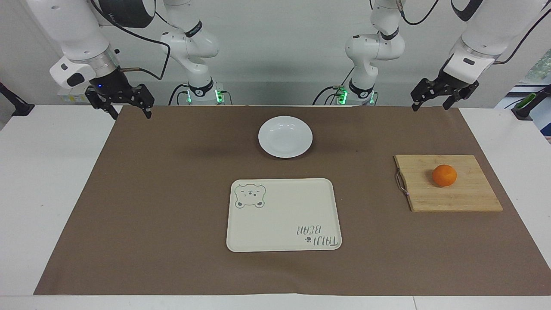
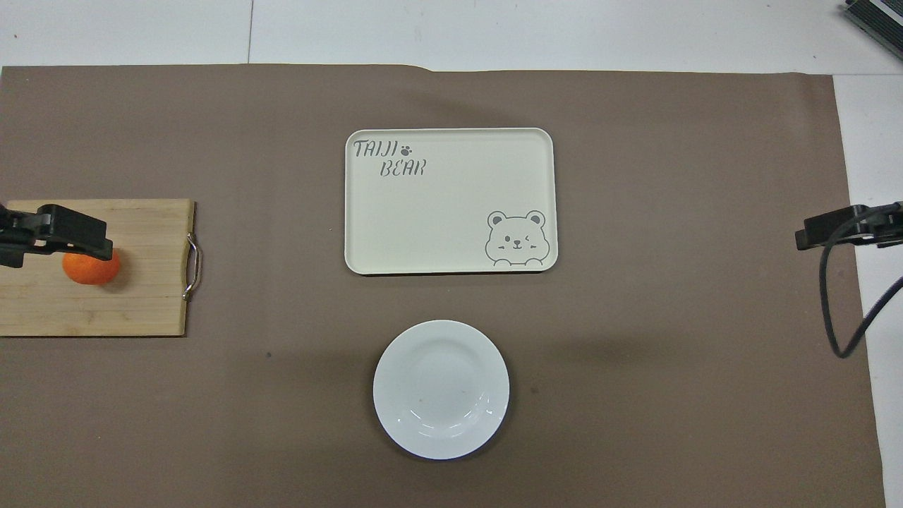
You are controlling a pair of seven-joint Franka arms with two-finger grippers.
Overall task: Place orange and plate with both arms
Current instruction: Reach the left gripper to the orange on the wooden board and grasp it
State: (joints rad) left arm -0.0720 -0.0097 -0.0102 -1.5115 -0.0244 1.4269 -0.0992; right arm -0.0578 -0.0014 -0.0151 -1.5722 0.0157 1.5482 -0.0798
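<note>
The orange [image 1: 444,175] sits on a bamboo cutting board [image 1: 452,199] toward the left arm's end of the table; it also shows in the overhead view [image 2: 90,269]. The white plate [image 1: 285,136] lies empty on the brown mat, nearer to the robots than the cream tray; it shows in the overhead view too [image 2: 441,389]. My left gripper [image 1: 428,106] is open and empty, raised in the air well clear of the orange; in the overhead view the left gripper [image 2: 70,236] overlaps the orange's edge. My right gripper [image 1: 131,114] is open and empty, raised over the mat's edge at the right arm's end.
A cream tray with a bear drawing [image 1: 284,215] lies in the middle of the mat, also in the overhead view [image 2: 451,201]. The cutting board [image 2: 141,303] has a metal handle facing the tray. A black cable hangs by the right gripper [image 2: 825,229].
</note>
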